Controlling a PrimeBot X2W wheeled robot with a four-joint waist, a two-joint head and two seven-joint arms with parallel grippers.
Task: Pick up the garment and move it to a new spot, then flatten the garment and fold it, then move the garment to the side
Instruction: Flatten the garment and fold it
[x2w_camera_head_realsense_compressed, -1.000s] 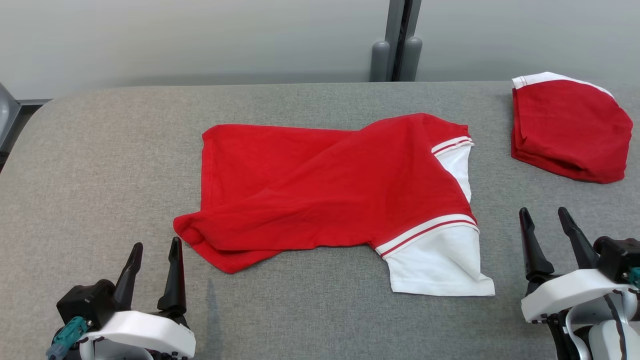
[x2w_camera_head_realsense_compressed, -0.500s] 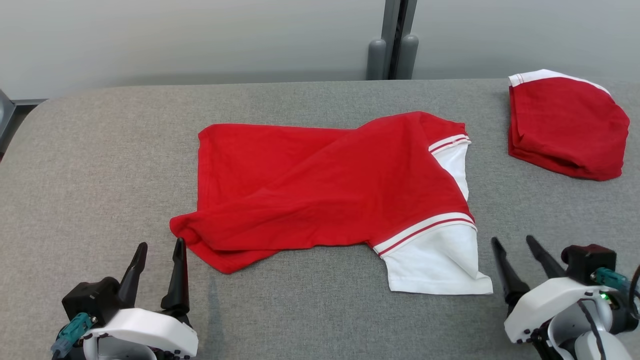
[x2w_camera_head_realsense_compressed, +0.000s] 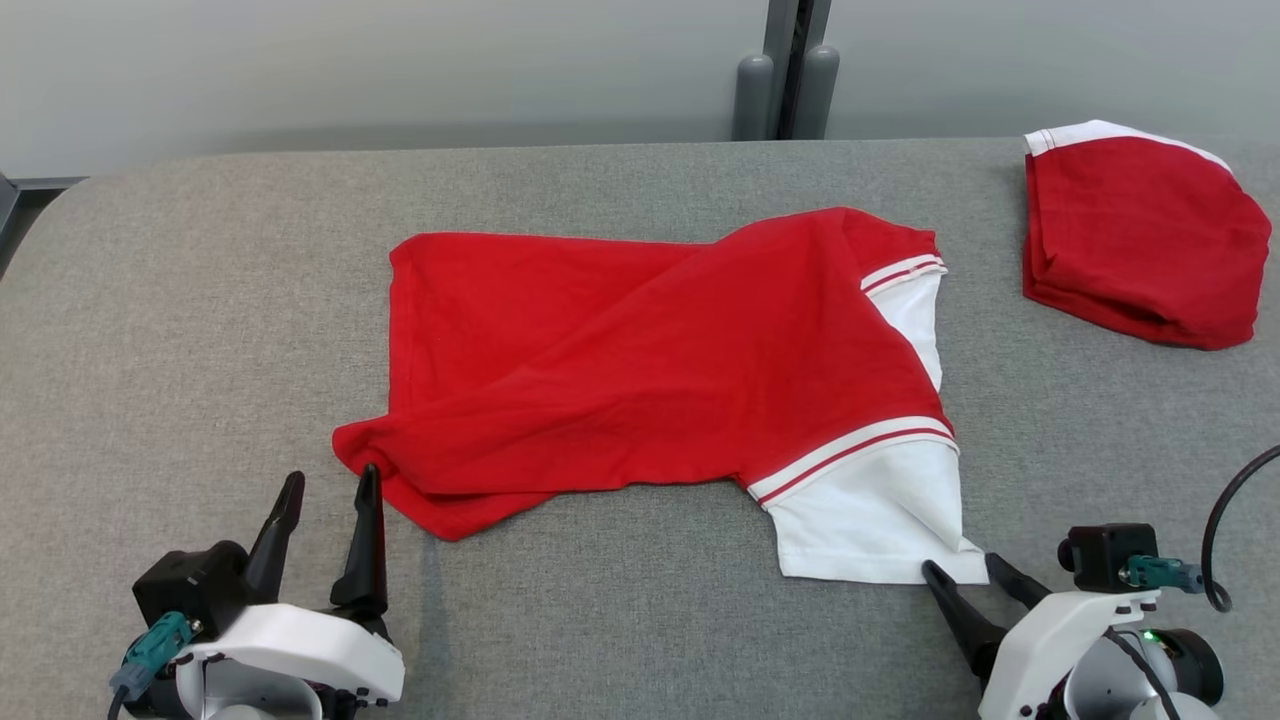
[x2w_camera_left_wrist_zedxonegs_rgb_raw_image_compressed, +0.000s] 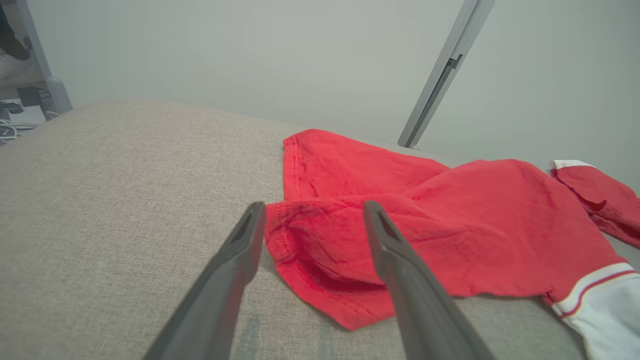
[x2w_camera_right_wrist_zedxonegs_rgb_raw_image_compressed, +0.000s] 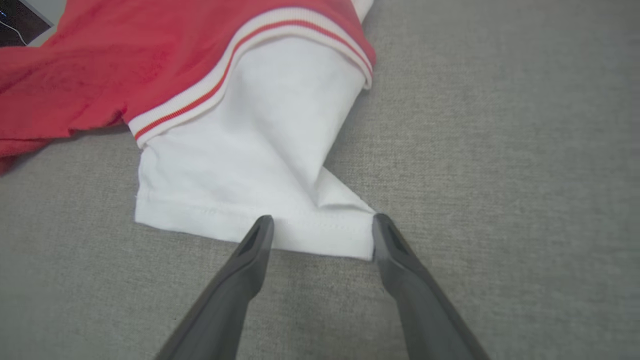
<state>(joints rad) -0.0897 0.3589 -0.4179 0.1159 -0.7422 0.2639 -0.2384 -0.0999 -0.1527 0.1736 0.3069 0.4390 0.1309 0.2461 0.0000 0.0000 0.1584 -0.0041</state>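
Left pincer (x2w_camera_head_realsense_compressed: 332, 476): open and empty, its two dark fingers spread. It sits low at the near left of the tabletop, pointing at the shirt's near left corner. In the left wrist view that red corner lies between the two fingertips. I cannot tell whether the inner finger touches the cloth.
Right pincer (x2w_camera_head_realsense_compressed: 962, 563): open and empty, tilted toward the near right corner of the sleeve. In the right wrist view its fingertips straddle the stitched hem, and the outer tip is right at the corner point.
Garment: a red cotton shirt with white sleeves and striped trim (x2w_camera_head_realsense_compressed: 650, 370). It lies in the middle of the tabletop, rumpled, with one red layer folded diagonally across another.
Near sleeve: the white fabric sleeve (x2w_camera_head_realsense_compressed: 870, 510) spreads flat toward the robot, with a crease running down to its right corner.
Second garment: a folded red cloth bundle with a white edge (x2w_camera_head_realsense_compressed: 1140, 240) lies at the far right, well apart from the shirt.
Tabletop: a grey woven fabric-covered surface with rounded corners (x2w_camera_head_realsense_compressed: 200, 300).
Background: a grey upright post (x2w_camera_head_realsense_compressed: 790, 70) stands against a pale wall.
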